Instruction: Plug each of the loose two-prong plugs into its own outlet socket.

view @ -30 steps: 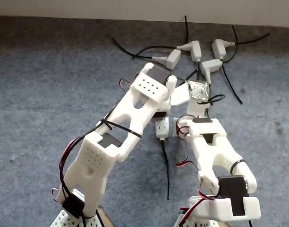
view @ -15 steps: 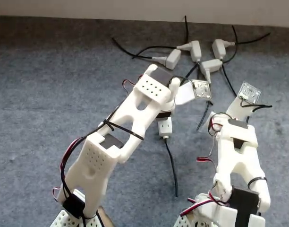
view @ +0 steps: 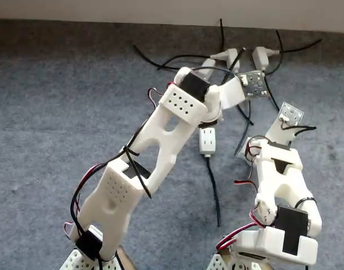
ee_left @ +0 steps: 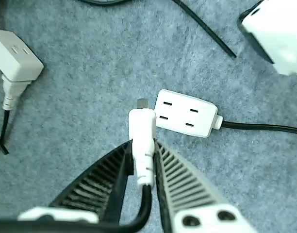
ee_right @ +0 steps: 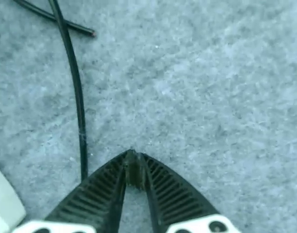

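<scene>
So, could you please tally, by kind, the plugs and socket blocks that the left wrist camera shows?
Socket blocks: 2, the near socket block and the far socket block.
Two-prong plugs: 2, the two-prong plug held in the left gripper and the one plugged into the far socket block.
Total: 4.

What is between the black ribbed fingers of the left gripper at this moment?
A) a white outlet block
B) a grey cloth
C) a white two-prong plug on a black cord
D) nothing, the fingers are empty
C: the left gripper is shut on the white two-prong plug, whose metal prong tip is close beside the white outlet block.
</scene>
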Action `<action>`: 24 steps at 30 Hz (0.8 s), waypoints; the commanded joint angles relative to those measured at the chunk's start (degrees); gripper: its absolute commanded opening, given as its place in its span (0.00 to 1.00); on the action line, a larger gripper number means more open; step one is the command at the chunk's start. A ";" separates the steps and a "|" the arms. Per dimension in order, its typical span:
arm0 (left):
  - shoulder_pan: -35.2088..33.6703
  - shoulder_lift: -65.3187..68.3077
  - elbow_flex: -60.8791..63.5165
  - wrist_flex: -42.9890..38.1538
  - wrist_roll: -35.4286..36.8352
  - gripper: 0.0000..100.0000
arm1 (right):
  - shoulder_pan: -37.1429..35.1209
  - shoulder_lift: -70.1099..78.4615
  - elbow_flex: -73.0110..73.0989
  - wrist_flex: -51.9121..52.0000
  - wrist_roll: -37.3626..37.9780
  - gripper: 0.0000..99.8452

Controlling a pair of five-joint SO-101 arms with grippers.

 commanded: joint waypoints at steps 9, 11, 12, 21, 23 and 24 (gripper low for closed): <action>-4.35 -1.10 -18.15 2.20 6.86 0.01 | -7.52 0.31 -4.18 -3.12 -0.18 0.01; -6.37 -1.10 -22.37 2.37 8.35 0.01 | -11.38 0.31 -4.53 -3.12 -0.18 0.01; -7.52 -1.10 -23.87 2.46 8.35 0.01 | -13.23 0.31 -4.53 -3.12 -0.18 0.01; -13.58 -0.84 -23.52 2.90 7.03 0.01 | -21.58 0.40 -4.26 -3.12 -0.18 0.01; -13.76 -1.10 -20.70 2.90 4.22 0.01 | -23.16 0.40 -4.18 -3.03 -0.18 0.01; -13.76 -1.10 -19.74 2.90 3.43 0.01 | -24.04 0.40 -4.18 -3.03 -0.18 0.01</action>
